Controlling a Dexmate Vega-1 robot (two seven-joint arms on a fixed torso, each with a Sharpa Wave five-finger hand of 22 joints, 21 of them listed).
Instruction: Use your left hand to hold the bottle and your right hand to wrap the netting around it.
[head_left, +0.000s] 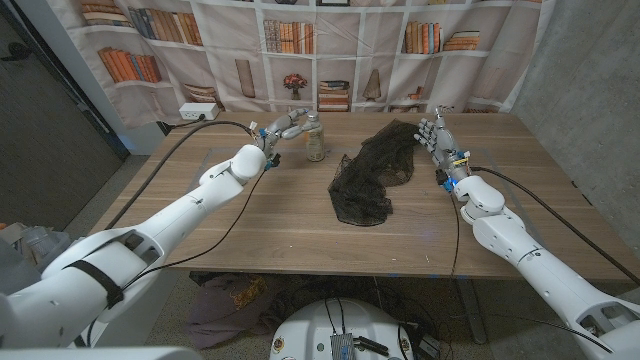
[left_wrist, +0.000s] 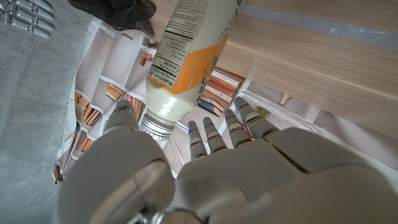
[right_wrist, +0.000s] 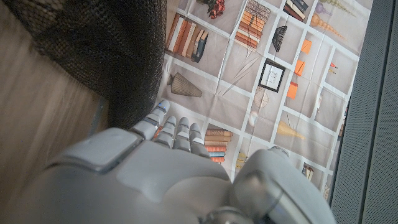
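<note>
Approach stage, before any grasp. The bottle (head_left: 315, 136) stands upright on the table (head_left: 250, 215), toward its far edge, with the left hand (head_left: 284, 125) just beside it at cap height. In the left wrist view the fingers (left_wrist: 214, 134) are spread apart near the cap (left_wrist: 157, 125) and nothing is plainly held. The netting (head_left: 370, 172) lies in a dark heap to the bottle's right, apart from it. The right hand (head_left: 436, 136) stands at the heap's far right corner, fingers extended and apart, empty; contact with the mesh cannot be confirmed. The next move likely calls for the left hand to close around the bottle, then the right to gather the netting. The bottle appears filled with a pale liquid and capped.
</note>
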